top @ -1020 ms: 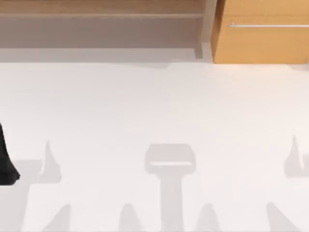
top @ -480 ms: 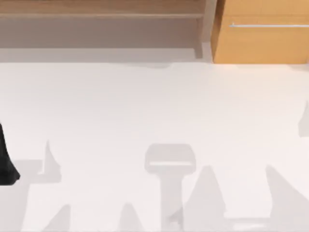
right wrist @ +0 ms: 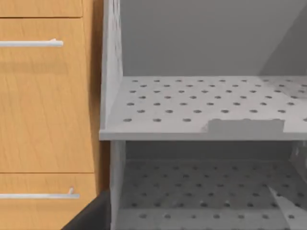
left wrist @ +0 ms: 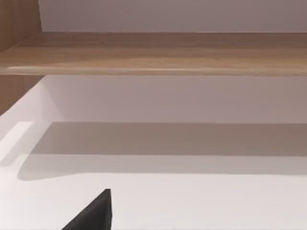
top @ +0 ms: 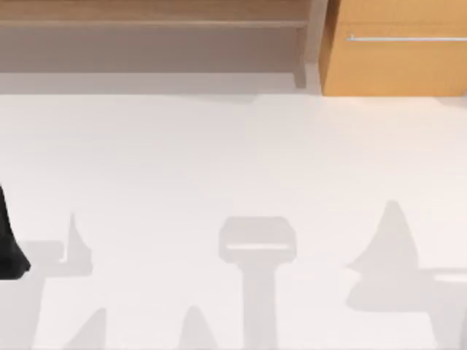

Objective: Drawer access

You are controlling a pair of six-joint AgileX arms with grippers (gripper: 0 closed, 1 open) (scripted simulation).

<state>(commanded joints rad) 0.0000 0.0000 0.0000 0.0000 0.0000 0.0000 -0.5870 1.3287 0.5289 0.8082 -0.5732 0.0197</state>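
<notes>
The drawer is a light orange-brown front panel at the back right of the table, shut flush, with a thin silver bar handle. The right wrist view faces stacked drawer fronts, each with a silver handle, and a dark corner of my right gripper shows well short of them. My left arm rests at the table's left edge. A dark tip of my left gripper hangs over the white table, facing the shelf.
A darker brown wooden shelf unit runs along the back left. Beside the drawers, a grey perforated rack has two levels. The white table carries only grey shadows of the arms.
The right arm's shadow has slid from the right edge and front inward to the lower right of the table. The left arm and the drawer have not moved.
</notes>
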